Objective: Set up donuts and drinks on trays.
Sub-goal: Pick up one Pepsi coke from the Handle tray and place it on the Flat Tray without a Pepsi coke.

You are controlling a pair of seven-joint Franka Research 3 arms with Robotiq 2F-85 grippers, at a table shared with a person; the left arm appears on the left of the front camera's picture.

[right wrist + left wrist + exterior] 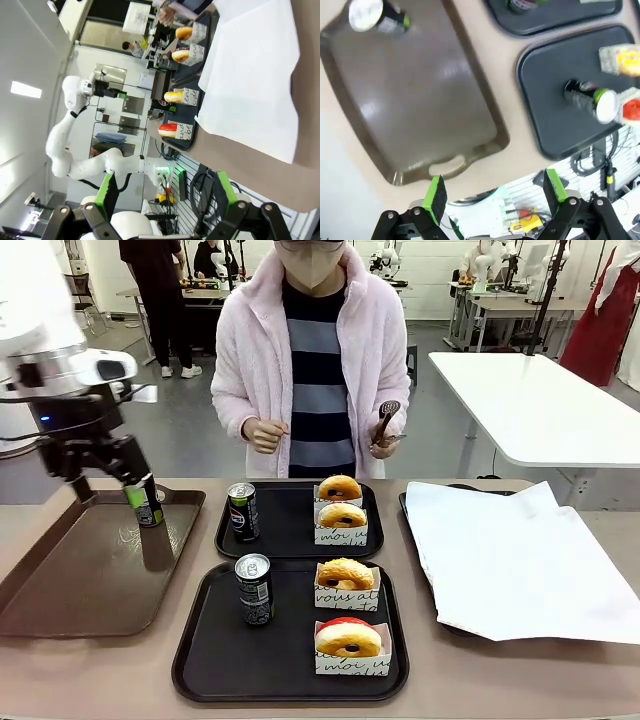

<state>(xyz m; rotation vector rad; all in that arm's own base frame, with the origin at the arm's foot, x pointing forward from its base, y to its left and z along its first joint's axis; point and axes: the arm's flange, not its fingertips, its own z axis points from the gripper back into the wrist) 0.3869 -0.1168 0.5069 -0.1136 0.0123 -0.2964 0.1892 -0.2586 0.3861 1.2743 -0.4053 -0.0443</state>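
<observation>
Dark can point(146, 502) | on brown tray point(60, 580) | beyond left gripper point(130, 483)

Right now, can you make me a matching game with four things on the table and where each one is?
Things:
1. red-glazed donut
2. tongs
3. white paper
4. left claw

Places:
A. open, above the brown tray
B. on the near black tray
C. in the person's hand
D. spread over the tray on the robot's right

Pairs: 1-B, 2-C, 3-D, 4-A
</observation>
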